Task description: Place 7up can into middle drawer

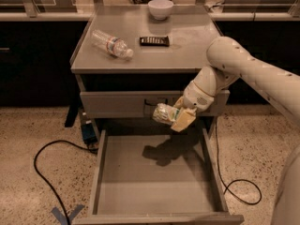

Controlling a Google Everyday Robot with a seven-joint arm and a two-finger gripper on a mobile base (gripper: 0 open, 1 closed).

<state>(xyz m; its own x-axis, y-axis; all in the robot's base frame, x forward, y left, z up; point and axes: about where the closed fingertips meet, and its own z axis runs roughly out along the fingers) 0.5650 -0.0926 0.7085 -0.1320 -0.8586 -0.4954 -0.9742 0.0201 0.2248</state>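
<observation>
Readable text: none can be made out anywhere in the scene.
7up can [163, 113]: coloured markings on its pale body, but no letters or brand legible.
Water bottle [111, 44]: a coloured band label around its middle, wording too small to read; it lies on the cabinet top [187, 50].
Dark flat item [154, 41]: faint pale marks on its face, unreadable.
Gripper [177, 117]: unmarked, above the open middle drawer [154, 186], fingers clasped around the can.
</observation>
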